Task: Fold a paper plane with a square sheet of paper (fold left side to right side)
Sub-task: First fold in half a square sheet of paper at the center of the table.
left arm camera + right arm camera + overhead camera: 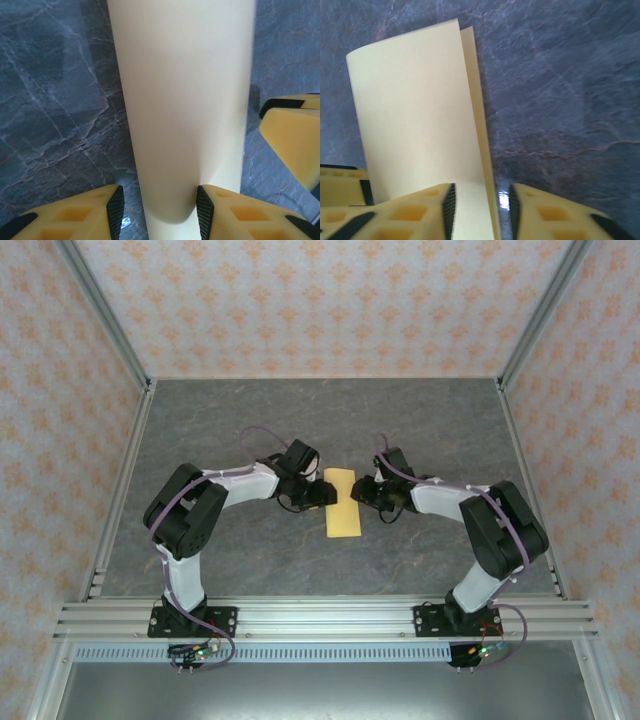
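— What sort of place am I steering in?
— A robotics lab cell, I'd say. I see aluminium frame posts [105, 310], patterned wall panels [320, 300] boxing in a dark stone-look bench [440, 420], and the left arm [185, 515] and right arm [500, 525] bolted to a slotted rail [320, 618].

Matt paper [341, 502], glossy stone-look table [250, 430]
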You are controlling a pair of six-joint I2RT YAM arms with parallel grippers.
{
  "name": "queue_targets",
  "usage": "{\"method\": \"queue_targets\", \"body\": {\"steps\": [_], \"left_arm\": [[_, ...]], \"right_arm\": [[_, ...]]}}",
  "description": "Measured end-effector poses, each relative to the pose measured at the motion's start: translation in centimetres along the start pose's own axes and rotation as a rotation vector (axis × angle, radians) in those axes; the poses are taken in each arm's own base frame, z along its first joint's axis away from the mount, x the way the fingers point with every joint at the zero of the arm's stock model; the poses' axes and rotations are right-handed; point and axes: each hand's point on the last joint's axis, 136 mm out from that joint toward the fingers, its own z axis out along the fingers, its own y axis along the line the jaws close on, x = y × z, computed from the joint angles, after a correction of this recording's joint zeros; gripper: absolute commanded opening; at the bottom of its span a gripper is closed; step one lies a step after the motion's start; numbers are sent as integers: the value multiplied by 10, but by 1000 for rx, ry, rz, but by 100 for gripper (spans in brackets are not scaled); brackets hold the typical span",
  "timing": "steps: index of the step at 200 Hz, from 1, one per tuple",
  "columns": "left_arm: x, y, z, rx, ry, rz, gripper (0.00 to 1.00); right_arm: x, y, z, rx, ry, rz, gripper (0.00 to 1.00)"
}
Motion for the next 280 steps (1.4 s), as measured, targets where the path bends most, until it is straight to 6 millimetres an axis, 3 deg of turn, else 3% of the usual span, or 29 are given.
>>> {"method": "queue_targets", "body": {"steps": [53,80,134,280], "left_arm": [[-2,1,5,-21,6,-1,43],[-2,3,5,-35,9,-5,39],[-1,4,5,-52,25,20,41],[0,3,7,-95,58,84,43]], "right_arm": [[-27,7,-51,44,-180,-48,49],[-32,6,-66,63,-228,-57,49],[-28,-6,-68,115,-223,-65,49],[-25,-9,-67,129,-211,-69,52]]}}
